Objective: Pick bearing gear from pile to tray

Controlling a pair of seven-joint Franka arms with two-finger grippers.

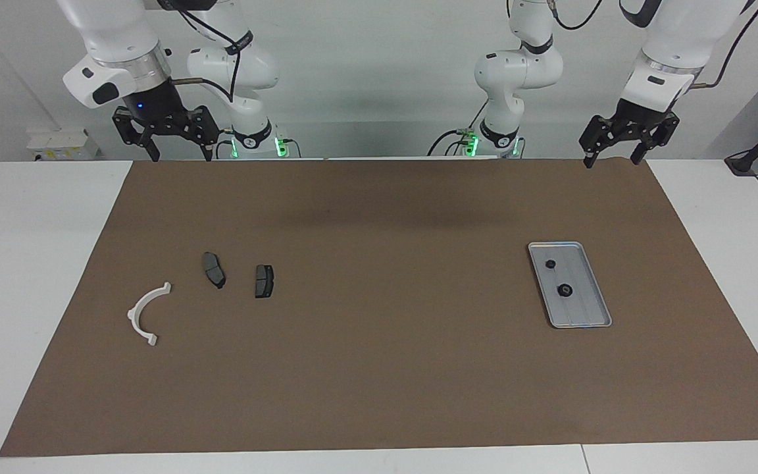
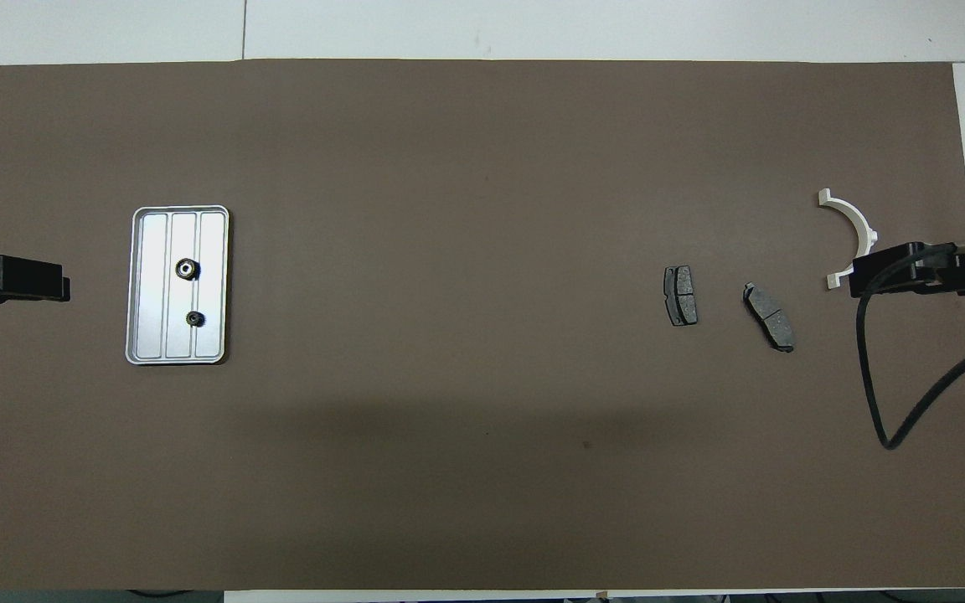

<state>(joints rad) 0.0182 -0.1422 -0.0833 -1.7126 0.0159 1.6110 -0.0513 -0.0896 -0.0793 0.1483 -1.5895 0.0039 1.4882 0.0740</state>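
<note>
black bearing gears [image 1: 564, 289], two of them, already lying in silver tray [image 1: 540, 249] toward left arm's end. none visible among white arc [image 1: 145, 315] and grey brake pads [image 1: 263, 281] at right arm's end, so task probably complete. left gripper [image 1: 611, 157] and right gripper [image 1: 177, 153] both raised near bases, spread wide, holding nothing.

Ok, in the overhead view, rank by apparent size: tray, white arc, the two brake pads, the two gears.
1. tray
2. white arc, partly covered by the right arm
3. the two brake pads, too alike to rank
4. the larger gear
5. the smaller gear
</note>
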